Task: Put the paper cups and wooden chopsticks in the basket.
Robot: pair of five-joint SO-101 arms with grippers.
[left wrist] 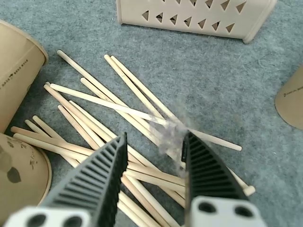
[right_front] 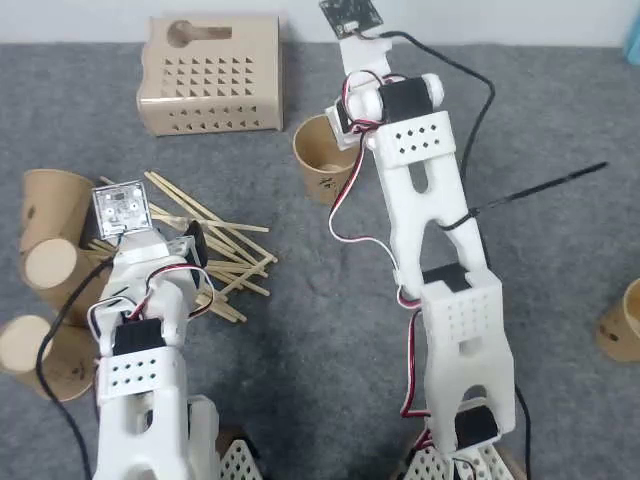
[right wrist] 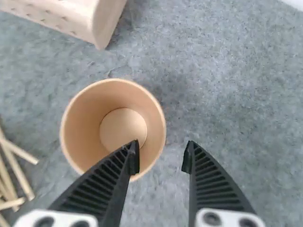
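Both arms lined up, nothing held yet
left gripper (left wrist: 155, 142) is partly open over the chopsticks (left wrist: 118, 106) pile; right gripper (right wrist: 162, 151), also apart, straddles the rim of the upright paper cup (right wrist: 85, 123), likely for a wall pinch; basket (right_front: 210, 75) waits just beyond.

Basket (right_front: 210, 90) stands behind chopsticks (right_front: 238, 265), cups (right_front: 50, 265) to their left.

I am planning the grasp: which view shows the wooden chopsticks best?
The left wrist view: the chopsticks lie crossed in a pile before the open left gripper. In the high view the arm covers part of the pile. The right wrist view has a few ends.
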